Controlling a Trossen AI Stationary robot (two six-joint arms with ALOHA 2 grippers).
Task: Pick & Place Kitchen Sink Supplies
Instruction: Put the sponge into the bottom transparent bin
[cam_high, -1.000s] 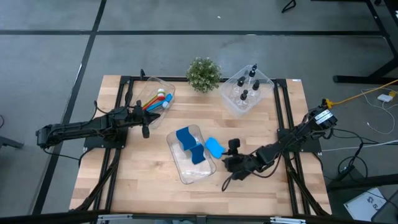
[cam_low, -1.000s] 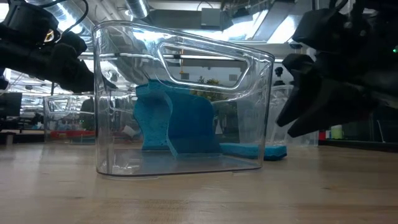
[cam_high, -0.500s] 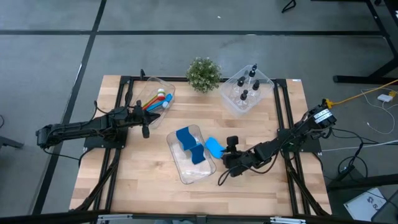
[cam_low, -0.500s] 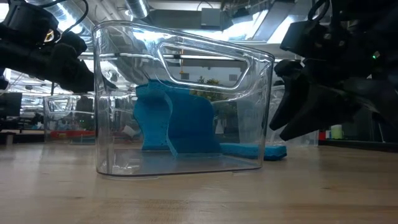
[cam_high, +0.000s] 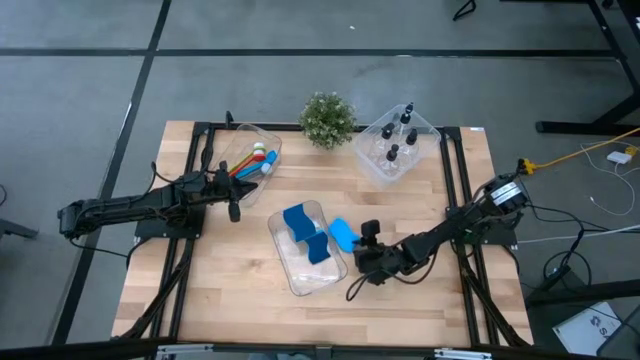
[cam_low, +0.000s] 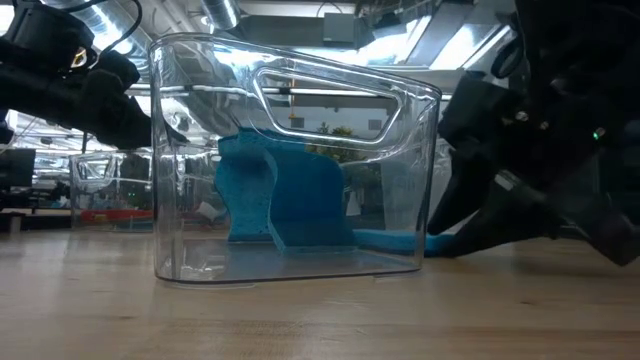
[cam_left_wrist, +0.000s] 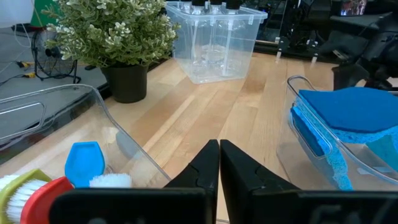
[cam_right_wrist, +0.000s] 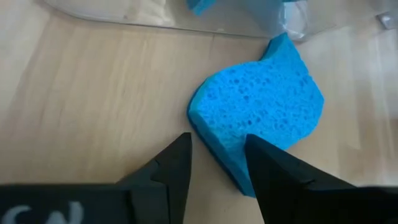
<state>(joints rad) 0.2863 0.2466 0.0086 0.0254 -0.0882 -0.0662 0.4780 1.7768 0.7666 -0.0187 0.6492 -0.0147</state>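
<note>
Sponge piece on the desk, right end effector low beside it

Sponge piece (cam_right_wrist: 261, 115) is bright blue, porous, with a curved outline and one pointed corner. It lies flat on the wooden desk (cam_high: 420, 300), just beside the clear bin (cam_high: 308, 250) that holds two more blue sponges (cam_high: 305, 232).

Right end effector (cam_right_wrist: 216, 163) is down at desk level, fingers parted a little, one finger (cam_right_wrist: 277, 171) over the sponge edge; nothing is gripped. Its arm stretches low across the desk.

Left end effector (cam_left_wrist: 219, 163) waits near the brush bin (cam_high: 245, 160), fingers closed together, empty.
</note>
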